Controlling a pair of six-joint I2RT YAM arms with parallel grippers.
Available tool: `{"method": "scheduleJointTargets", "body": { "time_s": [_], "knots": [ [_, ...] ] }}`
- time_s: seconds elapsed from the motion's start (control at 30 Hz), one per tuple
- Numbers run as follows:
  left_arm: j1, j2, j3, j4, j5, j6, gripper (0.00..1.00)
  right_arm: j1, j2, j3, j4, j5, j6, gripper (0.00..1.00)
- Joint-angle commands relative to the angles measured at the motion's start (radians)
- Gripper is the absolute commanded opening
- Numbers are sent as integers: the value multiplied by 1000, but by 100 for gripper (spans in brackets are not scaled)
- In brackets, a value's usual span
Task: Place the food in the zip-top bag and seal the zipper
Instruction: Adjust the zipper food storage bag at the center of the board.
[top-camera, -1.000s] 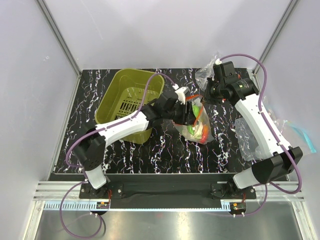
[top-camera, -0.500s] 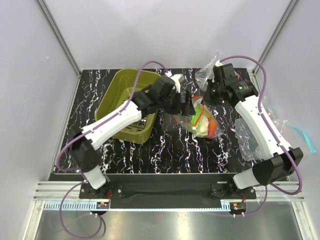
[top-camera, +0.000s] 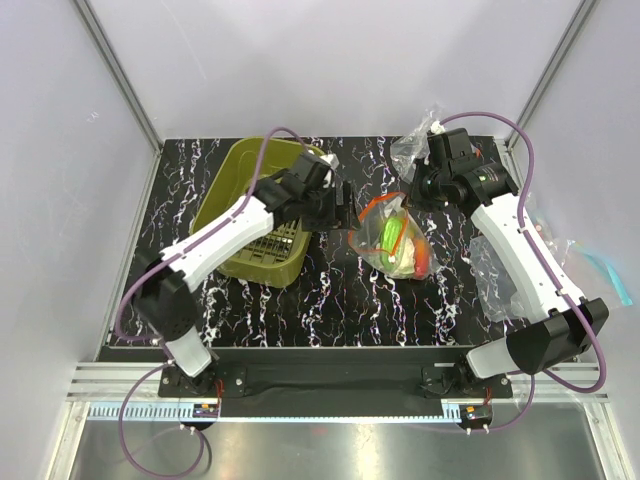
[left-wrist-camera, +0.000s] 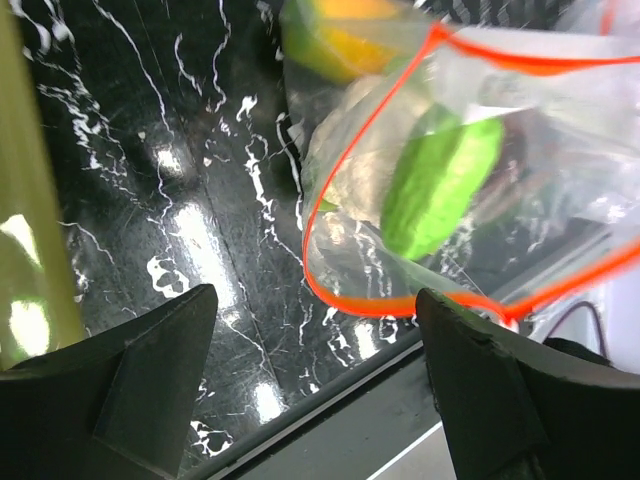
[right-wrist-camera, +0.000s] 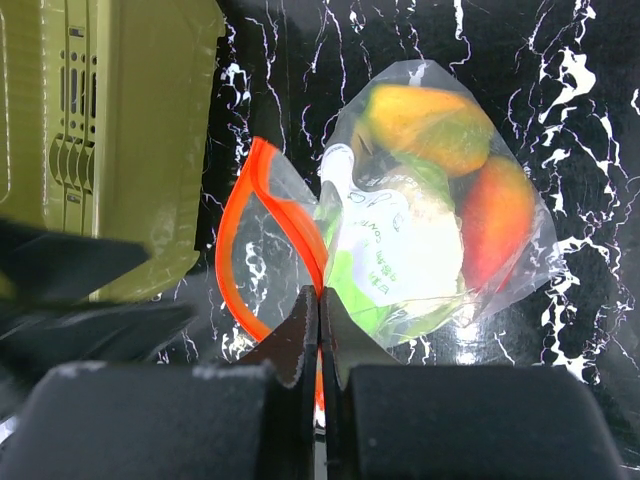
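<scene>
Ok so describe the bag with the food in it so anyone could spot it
Start at the olive-green basket on the black marbled table. Just right of it lies a clear bag holding colourful toy food. Unlike the other clear bags at the right edge, it has a red zipper strip.

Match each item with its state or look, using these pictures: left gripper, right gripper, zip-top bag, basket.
Items:
1. left gripper
2. right gripper
3. zip-top bag
4. basket

States:
A. olive green, slotted
B. open, holding nothing
C. shut on the red zipper
D. clear, toy food inside, mouth unsealed

Pairs: 1-B, 2-C, 3-D, 4-A
</scene>
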Motion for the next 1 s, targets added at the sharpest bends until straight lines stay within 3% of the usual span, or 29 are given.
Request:
{"method": "scheduleJointTargets", "body": {
  "time_s": [0.0,0.13,0.37,0.47,0.5,0.63,0.77,0.87,0.97],
  "knots": [
    [-3,69,79,-11,49,21,85,-5,-45,5,53,-12,-15,0],
    [-3,123,92,7,61,6,83,-7,-46,4,56,-12,-15,0],
    [-4,195,130,-5,95,-25,65,-5,-46,7,56,-16,-18,0],
    [-6,223,145,15,130,-16,49,-5,-47,4,53,-18,-18,0],
    [-4,233,173,6,138,-8,34,-7,-49,2,52,-18,-16,0],
    [0,255,295,-30,176,62,0,-5,-47,-16,55,-35,2,0],
    [38,230,482,-131,172,118,0,-4,-44,-38,92,-98,40,0],
    [62,201,545,-149,251,112,0,9,-4,-7,60,-95,65,0],
    [56,157,485,-93,300,95,0,25,43,42,-3,-47,70,0]
  ]
}}
